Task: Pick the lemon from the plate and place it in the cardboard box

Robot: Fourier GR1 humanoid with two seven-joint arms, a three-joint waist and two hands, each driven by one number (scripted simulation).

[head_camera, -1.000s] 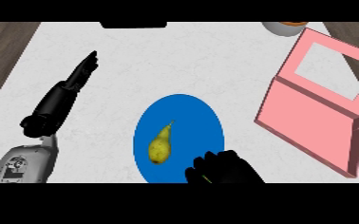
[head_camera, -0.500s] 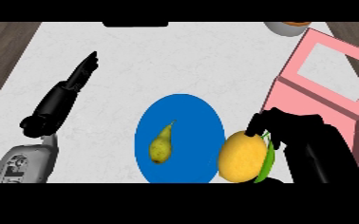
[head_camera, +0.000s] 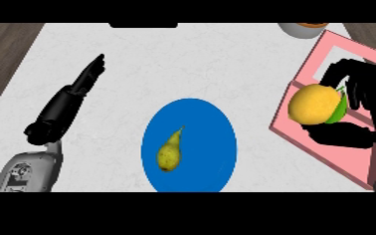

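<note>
1. Lemon [head_camera: 314,103] sits in the right hand [head_camera: 357,87], whose dark fingers curl round its far and right sides while the thumb shows below it, so the hand is closed on the fruit.
2. It hangs at the right of the scene, over the left part of the pink box [head_camera: 316,152], well apart from the blue plate [head_camera: 213,129]. How high it is above the box cannot be judged from this steep view.
3. On the plate only a pear [head_camera: 169,152] lies, its stem pointing far.
4. The left hand [head_camera: 73,92] rests at the left over the counter [head_camera: 183,59], fingers straight and together, holding nothing.
5. Handling, as a judgement: the fruit looks round, fairly stiff and light to moderate in weight, with a smooth rind that could roll or slip in a shallow pinch. It is not fragile, so a short drop into the box should do no harm.
6. The best hold is round its widest middle, fingers on one side and thumb opposite, as it looks now. The green leaf [head_camera: 336,112] at its right gives no purchase.
7. The lemon is already over the box's inside, so the next move likely calls for parting the fingers to let it rest there.
</note>
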